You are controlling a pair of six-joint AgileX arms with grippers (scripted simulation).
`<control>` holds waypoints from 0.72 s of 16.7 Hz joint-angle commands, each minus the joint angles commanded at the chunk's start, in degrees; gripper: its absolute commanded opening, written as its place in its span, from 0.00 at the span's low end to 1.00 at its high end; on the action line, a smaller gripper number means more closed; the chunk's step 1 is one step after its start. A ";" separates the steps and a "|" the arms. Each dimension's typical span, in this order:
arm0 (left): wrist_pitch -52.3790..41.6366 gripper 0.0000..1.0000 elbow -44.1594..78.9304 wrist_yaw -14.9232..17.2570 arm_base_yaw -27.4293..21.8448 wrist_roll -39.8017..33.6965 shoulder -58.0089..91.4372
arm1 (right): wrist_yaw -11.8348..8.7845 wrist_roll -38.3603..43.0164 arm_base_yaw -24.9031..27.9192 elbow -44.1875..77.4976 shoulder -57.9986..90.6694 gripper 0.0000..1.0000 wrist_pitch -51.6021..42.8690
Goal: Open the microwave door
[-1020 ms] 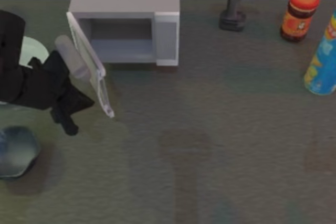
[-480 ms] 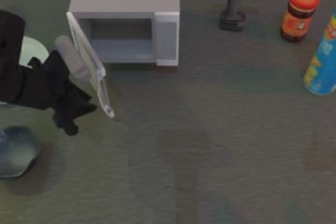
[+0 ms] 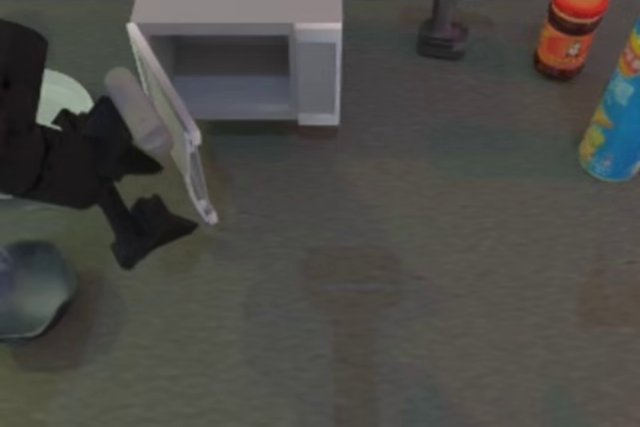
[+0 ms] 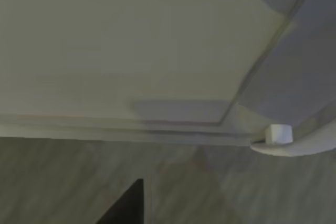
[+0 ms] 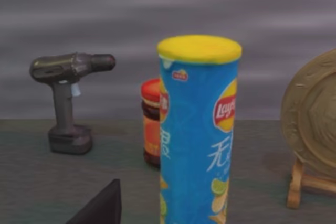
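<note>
The microwave [image 3: 240,32] sits at the far left of the counter [image 3: 400,277], and its door [image 3: 175,127] already hangs wide, swung out to the left and toward the near side so the empty cavity shows. The left gripper [image 3: 150,230] is low by the door's free near edge, just beside its lower corner; from above I cannot tell whether it touches the panel, and I cannot tell whether its jaws are spread or pressed together. The left wrist view is filled by the pale door face [image 4: 131,45] close up, with a small white handle mount [image 4: 278,134] at one corner, so the arm is right against the door's outer side. The right arm is out of the top view; its camera looks at a chips can [image 5: 198,129], a red-lidded jar [image 5: 151,124] and a drill [image 5: 65,103] at the far right, and its jaws are not shown well enough to judge. To my eye the opening itself is done or all but done. What remains would be to let go cleanly and draw the left arm back toward the near left without nudging the door shut.
</note>
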 joint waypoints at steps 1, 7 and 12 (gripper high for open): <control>0.00 1.00 0.00 0.00 0.00 0.00 0.00 | 0.00 0.00 0.00 0.00 0.00 1.00 0.00; -0.16 1.00 -0.04 -0.04 -0.02 -0.03 -0.21 | 0.00 0.00 0.00 0.00 0.00 1.00 0.00; -6.76 1.00 -1.42 -0.60 0.12 -0.81 -9.08 | 0.00 0.00 0.00 0.00 0.00 1.00 0.00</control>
